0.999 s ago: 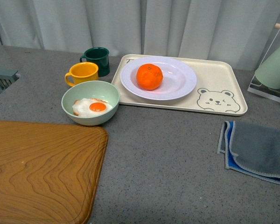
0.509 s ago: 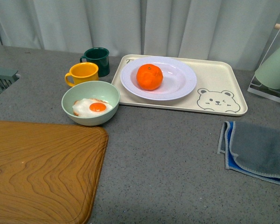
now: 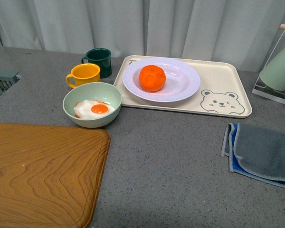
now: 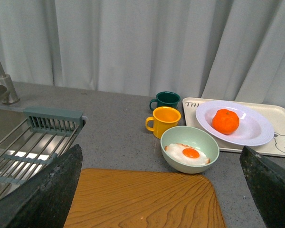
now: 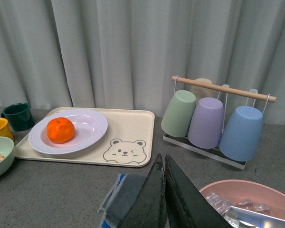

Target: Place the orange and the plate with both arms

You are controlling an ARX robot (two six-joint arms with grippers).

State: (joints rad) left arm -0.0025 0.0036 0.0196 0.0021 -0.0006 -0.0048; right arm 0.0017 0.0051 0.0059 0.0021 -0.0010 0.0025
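Grey speckled counter holds a bear-printed tray, on whose end nearest the green bowl sits the plate with the orange resting in it, while the left gripper is spread wide and the right gripper is pressed closed, both well clear of the tray.

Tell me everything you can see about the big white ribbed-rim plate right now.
The large round white plate looks glossy, like glazed ceramic or plastic, with a wide ribbed rim and shallow well. It sits flat and upright on the left part of the beige rectangular bear-printed tray. The bright orange fruit rests inside it, left of centre. Neither gripper touches it; nothing else is on it.
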